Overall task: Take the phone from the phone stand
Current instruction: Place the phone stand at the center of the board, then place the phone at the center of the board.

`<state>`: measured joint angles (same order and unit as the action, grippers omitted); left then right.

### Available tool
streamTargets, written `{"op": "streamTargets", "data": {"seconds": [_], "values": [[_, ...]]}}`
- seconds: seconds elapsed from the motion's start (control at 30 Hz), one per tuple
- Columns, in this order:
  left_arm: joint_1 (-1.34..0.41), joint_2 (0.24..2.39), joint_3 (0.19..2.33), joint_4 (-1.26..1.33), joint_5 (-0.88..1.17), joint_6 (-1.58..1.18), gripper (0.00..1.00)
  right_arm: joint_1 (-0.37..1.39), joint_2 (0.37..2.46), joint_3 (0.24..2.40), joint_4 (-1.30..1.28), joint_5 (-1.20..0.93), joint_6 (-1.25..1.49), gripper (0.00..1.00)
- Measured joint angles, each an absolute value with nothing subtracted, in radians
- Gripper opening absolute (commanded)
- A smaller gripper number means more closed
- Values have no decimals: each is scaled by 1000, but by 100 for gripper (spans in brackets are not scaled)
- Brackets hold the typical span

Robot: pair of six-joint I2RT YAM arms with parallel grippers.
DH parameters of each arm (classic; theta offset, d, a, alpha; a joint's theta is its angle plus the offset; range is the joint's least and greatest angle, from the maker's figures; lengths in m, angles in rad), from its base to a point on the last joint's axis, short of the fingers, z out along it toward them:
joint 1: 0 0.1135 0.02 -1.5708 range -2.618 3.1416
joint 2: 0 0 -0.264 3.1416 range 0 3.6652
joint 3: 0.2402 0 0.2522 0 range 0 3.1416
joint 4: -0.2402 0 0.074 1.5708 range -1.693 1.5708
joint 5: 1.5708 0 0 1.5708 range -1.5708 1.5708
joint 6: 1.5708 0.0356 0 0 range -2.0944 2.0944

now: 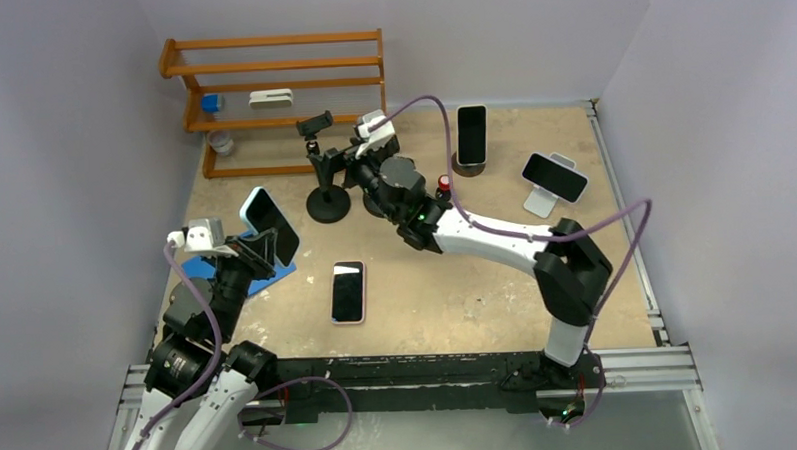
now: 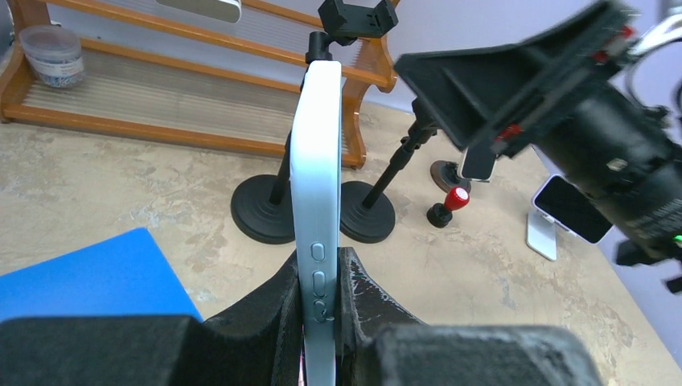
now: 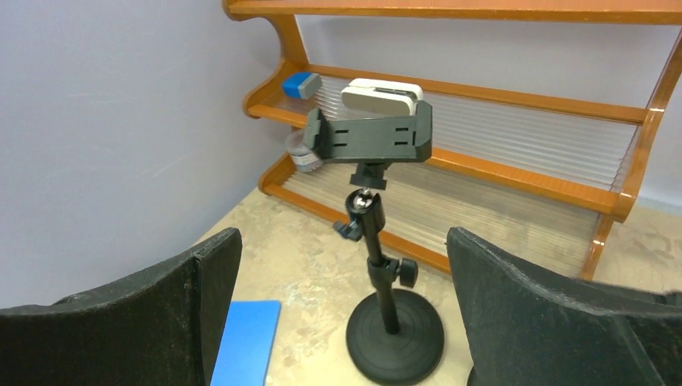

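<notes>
My left gripper (image 1: 252, 250) is shut on a phone in a light blue case (image 1: 270, 223) and holds it tilted above the table's left side. In the left wrist view the phone (image 2: 325, 177) stands edge-on between both fingers (image 2: 273, 314). A black phone stand (image 1: 326, 200) with a round base stands just behind; its clamp (image 1: 314, 122) is empty. My right gripper (image 1: 348, 168) is open beside the stand's pole. In the right wrist view the empty clamp (image 3: 370, 137) and the base (image 3: 394, 338) sit between and beyond the spread fingers (image 3: 547, 314).
A blue mat (image 1: 268, 275) lies under the left gripper. A pink-cased phone (image 1: 348, 292) lies flat mid-table. Two more phones sit on stands at the back right (image 1: 471, 133) (image 1: 554, 177). A wooden rack (image 1: 270, 89) lines the back left. A second black base (image 2: 367, 221) and a red-topped knob (image 2: 452, 201) stand nearby.
</notes>
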<state>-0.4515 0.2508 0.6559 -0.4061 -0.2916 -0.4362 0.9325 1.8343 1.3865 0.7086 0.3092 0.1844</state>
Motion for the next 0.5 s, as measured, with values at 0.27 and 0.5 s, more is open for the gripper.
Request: {"op": "streamTargets", "data": {"seconds": [0.27,0.5], "values": [[-450,279,656,-398,-223,-431,0,988,1567,1210,662,343,228,99],[-447,304,614,-297,40,-412,0,982,1302,899,698,183,289,99]]}}
